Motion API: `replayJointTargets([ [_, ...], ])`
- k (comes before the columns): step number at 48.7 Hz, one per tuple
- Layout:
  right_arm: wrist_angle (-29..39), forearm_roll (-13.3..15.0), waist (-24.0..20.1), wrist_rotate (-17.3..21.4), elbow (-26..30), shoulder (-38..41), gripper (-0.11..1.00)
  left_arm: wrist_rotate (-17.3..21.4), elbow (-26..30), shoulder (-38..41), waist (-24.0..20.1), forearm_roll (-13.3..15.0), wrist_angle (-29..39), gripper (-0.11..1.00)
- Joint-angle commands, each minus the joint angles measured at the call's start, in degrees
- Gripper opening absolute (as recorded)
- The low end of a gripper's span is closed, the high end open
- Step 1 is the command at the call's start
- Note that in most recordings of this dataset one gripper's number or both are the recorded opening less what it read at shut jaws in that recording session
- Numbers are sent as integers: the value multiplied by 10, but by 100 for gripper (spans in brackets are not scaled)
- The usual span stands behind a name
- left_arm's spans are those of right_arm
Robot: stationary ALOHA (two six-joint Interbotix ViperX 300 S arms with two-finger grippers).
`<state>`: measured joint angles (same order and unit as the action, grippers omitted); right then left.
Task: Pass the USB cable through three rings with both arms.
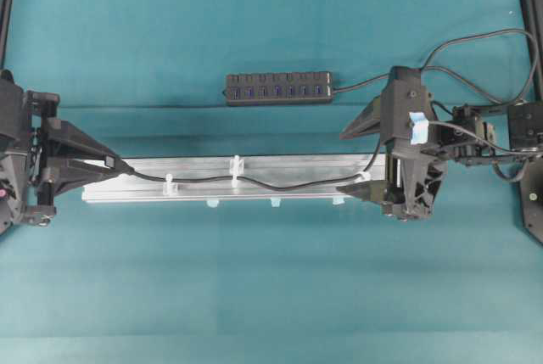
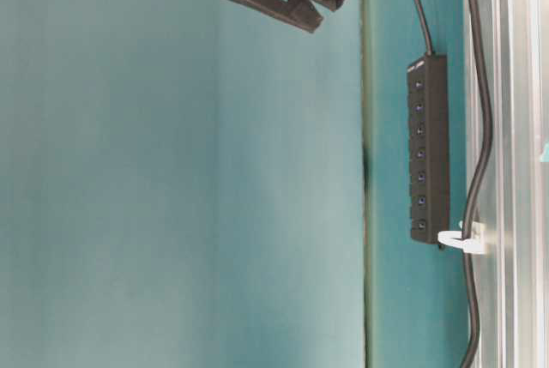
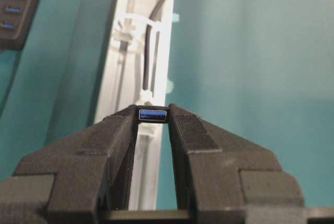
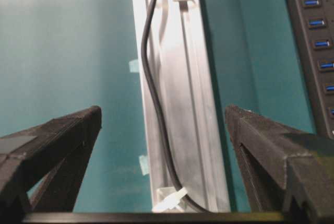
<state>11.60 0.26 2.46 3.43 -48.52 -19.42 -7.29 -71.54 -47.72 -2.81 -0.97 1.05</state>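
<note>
The left gripper [image 1: 119, 165] [image 3: 152, 115] is shut on the small dark USB plug [image 3: 152, 114] at the left end of the silver rail [image 1: 305, 167]. From the plug, the black USB cable [image 1: 280, 184] [image 3: 151, 51] [image 4: 154, 88] runs right along the rail. It passes through the left ring [image 1: 170, 183] [image 3: 146, 97], the middle ring [image 1: 236, 169] [image 2: 459, 239] and the right ring [image 1: 365, 179] [image 4: 169, 200]. The right gripper [image 1: 346, 162] [image 4: 163, 112] stands wide open over the rail's right end. Its jaws straddle the rail and cable and touch neither.
A black multi-port hub [image 1: 280, 88] [image 2: 427, 149] [image 4: 315, 36] lies behind the rail, its cord leading right. Three pale blue tabs [image 1: 275, 203] stick out along the rail's front edge. Teal cloth covers the table.
</note>
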Motion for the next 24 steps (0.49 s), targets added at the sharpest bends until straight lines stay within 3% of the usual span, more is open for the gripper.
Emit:
replayJointTargets([
  [1, -4, -1, -1, 4, 5, -6, 78, 2, 17, 2, -2, -2, -4, 24],
  [24, -8, -2, -1, 5, 6, -4, 78, 2, 17, 2, -2, -1, -4, 24],
])
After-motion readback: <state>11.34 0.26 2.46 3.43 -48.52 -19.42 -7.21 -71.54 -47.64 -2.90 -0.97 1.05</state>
